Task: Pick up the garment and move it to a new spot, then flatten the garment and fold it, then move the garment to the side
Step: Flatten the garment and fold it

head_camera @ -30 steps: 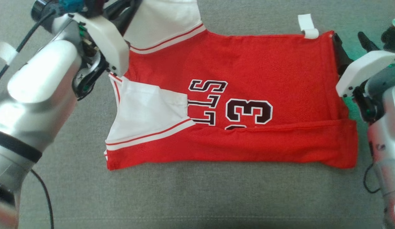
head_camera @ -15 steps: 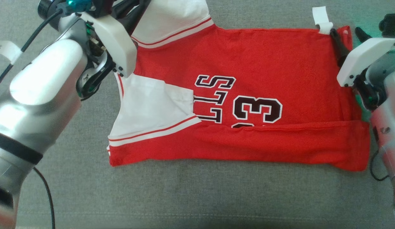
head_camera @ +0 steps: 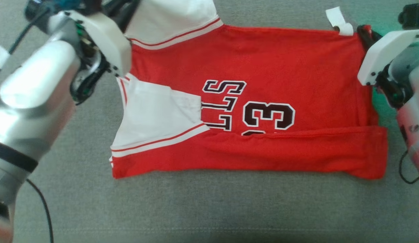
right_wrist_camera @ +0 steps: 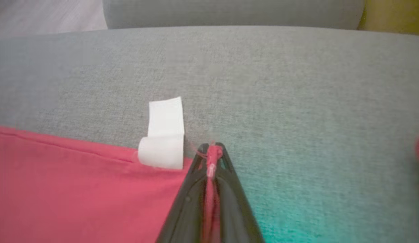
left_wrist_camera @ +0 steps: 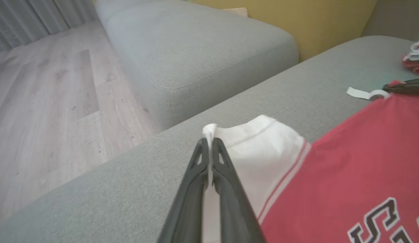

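At its far edge, garment (head_camera: pixel 263 60) is pinched at both long-axis ends by left fingers (left_wrist_camera: pixel 192 182) and right fingers (right_wrist_camera: pixel 189 192).

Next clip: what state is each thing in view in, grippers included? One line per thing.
jersey: spread flat on the grey cushion, near edge folded over part of the lettering.
left gripper: shut on a white edge of the jersey.
right gripper: shut on a red corner of the jersey.
white tag: curled, sticking out beside the right gripper.
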`<state>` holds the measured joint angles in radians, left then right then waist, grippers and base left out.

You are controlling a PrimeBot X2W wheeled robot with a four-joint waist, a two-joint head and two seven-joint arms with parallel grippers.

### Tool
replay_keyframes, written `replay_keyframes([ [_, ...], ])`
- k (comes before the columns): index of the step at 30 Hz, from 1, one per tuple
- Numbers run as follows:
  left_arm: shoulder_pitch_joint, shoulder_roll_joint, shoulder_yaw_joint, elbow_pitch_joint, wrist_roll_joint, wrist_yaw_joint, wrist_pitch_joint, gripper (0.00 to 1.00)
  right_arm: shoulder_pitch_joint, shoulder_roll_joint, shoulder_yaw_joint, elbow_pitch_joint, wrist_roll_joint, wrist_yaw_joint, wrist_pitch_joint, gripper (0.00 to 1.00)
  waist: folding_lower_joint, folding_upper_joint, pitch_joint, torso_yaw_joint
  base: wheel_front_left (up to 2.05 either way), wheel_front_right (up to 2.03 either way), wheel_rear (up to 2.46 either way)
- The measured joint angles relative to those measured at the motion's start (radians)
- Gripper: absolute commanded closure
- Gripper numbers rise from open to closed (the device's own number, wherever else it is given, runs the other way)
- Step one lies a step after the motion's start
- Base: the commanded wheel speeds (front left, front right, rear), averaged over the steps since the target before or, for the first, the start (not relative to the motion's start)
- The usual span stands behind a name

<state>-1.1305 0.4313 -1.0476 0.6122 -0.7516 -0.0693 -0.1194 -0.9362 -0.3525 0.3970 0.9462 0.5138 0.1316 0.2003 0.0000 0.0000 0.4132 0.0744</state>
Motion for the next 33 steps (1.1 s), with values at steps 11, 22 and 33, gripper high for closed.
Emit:
replay_keyframes([
  [11,-0.135,0.016,0.043,0.136,0.028,-0.001,-0.089,1.00,-0.173,-0.004,0.049,-0.043,0.081,0.000,-0.140,1.00,0.0000,0.0000,0.024,-0.047,0.00,0.00,0.00],
  [22,-0.184,-0.015,0.070,0.210,0.065,-0.019,-0.130,1.00,-0.205,-0.007,0.128,-0.024,0.121,0.000,-0.280,1.00,0.0001,0.0000,0.015,-0.050,0.00,0.00,0.00],
  [33,0.003,0.025,0.019,0.089,0.091,-0.054,-0.130,1.00,-0.065,-0.139,0.323,-0.128,0.272,0.000,-0.203,1.00,0.0000,0.0000,-0.069,-0.020,0.00,0.00,0.00],
])
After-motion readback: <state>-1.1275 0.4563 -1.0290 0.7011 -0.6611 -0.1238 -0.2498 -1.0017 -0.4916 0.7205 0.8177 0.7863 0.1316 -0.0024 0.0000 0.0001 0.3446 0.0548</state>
